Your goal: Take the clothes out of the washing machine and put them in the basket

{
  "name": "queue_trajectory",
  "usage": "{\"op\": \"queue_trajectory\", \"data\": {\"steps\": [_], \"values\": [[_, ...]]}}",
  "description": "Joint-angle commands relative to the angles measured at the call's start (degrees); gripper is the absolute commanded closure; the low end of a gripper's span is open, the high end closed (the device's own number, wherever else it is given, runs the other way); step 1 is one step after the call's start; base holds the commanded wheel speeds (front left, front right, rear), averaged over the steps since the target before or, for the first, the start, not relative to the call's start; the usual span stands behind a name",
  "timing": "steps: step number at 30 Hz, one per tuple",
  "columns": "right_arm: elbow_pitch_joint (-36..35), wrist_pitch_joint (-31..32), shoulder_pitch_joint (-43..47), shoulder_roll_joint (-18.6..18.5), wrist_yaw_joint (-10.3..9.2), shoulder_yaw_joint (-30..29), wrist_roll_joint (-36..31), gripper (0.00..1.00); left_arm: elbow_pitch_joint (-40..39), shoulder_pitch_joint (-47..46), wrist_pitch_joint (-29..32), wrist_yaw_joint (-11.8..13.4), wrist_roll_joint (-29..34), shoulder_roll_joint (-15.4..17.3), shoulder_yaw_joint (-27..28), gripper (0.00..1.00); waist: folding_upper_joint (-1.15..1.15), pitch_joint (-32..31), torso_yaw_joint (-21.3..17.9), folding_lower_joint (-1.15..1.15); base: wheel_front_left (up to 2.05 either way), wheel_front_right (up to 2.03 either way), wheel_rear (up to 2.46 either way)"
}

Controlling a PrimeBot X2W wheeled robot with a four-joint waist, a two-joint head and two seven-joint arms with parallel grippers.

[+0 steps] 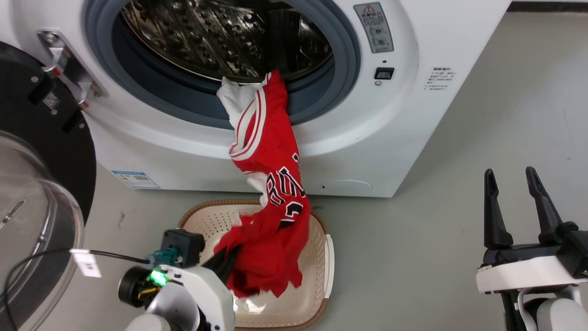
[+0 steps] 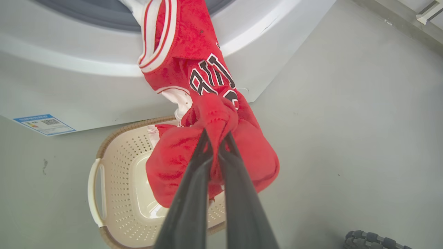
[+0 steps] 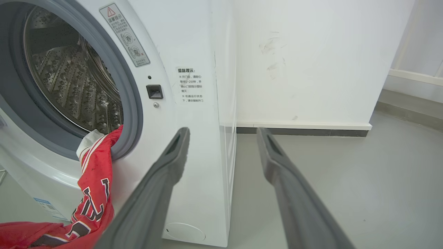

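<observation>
One bright red lettered jersey point(image 1: 268, 151) hangs from the white washer point(image 1: 404, 115); left gripper point(image 2: 217, 138) pinches it above the cream perforated basket point(image 2: 114, 166), right gripper point(image 1: 510, 172) spread. We should draw it clear before releasing.

Soft jersey point(image 2: 180, 162) cloth in my matt fingers point(image 2: 187, 200).
Glossy machine point(image 1: 413, 115), shiny dimpled steel drum point(image 1: 220, 32), smooth plastic basket point(image 1: 318, 262).
</observation>
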Motion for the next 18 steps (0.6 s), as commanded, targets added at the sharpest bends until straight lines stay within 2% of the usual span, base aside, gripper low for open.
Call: {"op": "queue_trajectory", "data": {"steps": [1,9,18], "values": [[-0.2,-0.1,-0.8,0.1,-0.04,0.0,-0.3,0.0,0.8,0.2,0.4,-0.3,-0.1,0.0,-0.3,1.0,0.0,0.9,-0.5,0.0,0.0,0.0,0.0],[-0.7,-0.1,-2.5,0.1,-0.04,0.0,-0.5,0.0,15.0,-4.2,3.4,-2.4,-0.8,-0.1,-3.3,1.0,0.0,6.6,-2.6,0.0,0.0,0.0,0.0],[-2.0,-0.1,-4.7,0.1,-0.04,0.7,-0.6,0.0,31.9,-15.8,-1.9,-3.4,1.3,-1.5,-4.4,1.0,0.0,14.7,-5.8,0.0,0.0,0.0,0.0]]}}
